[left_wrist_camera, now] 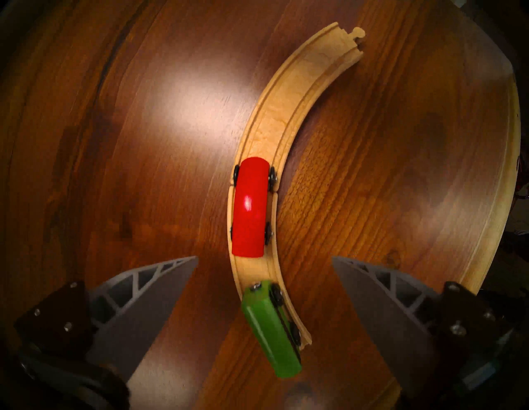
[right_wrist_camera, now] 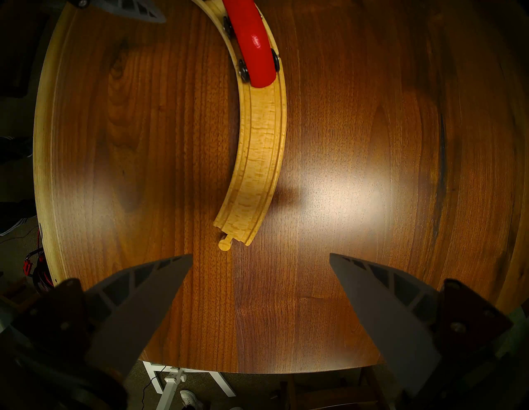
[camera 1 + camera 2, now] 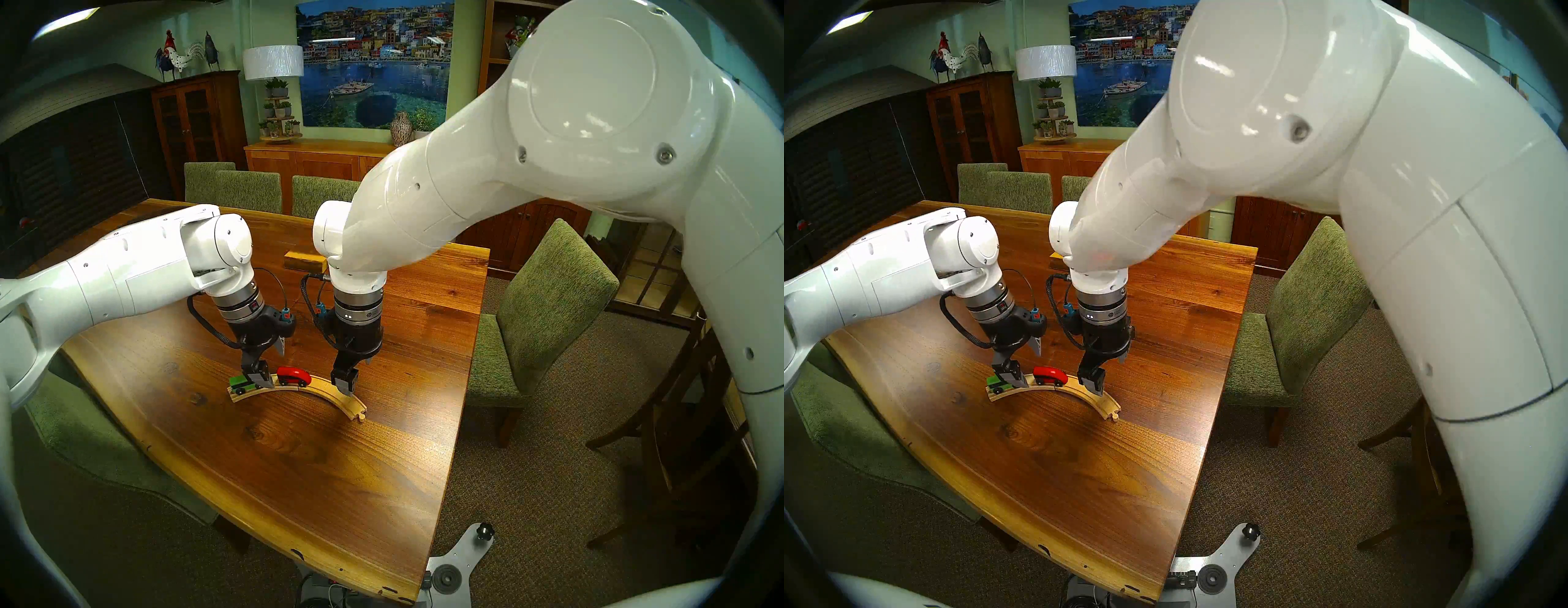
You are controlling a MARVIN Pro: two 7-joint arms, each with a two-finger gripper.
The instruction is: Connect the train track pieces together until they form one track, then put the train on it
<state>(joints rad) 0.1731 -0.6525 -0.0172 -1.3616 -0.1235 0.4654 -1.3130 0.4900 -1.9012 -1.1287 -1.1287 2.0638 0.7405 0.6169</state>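
Both claws stand wide open and hold nothing. From the head views, the left claw (image 3: 265, 361) hangs just above the gap between the green car (image 3: 242, 383) and the red car (image 3: 293, 375), while the right claw (image 3: 348, 373) hangs over the right half of the track (image 3: 322, 388), which lies as one pale arc on the table (image 3: 297, 467). A yellow-brown wooden block (image 3: 304, 260) sits well apart at the far side. In the second head view the same layout shows: left claw (image 3: 1015, 365) over the green car (image 3: 999, 384), red car (image 3: 1049, 375) on the crown of the track (image 3: 1081, 390), right claw (image 3: 1096, 371) above the arc's right part.

Seen from the left wrist, the red car (image 1: 250, 206) sits square with its wheels in the grooves, straddling the seam of the track (image 1: 289, 114). The green car (image 1: 272, 329) lies along the curve behind the red car, its wheels on the track, so it is probably seated. Doing this step well likely means drawing the open left claw clear of the green car, which stands on the track, just behind the red one.

From the right wrist, the fingers (image 2: 148, 303) are spread over bare table; the track (image 2: 257, 160) ends in its peg, red car (image 2: 256, 43) at the top.
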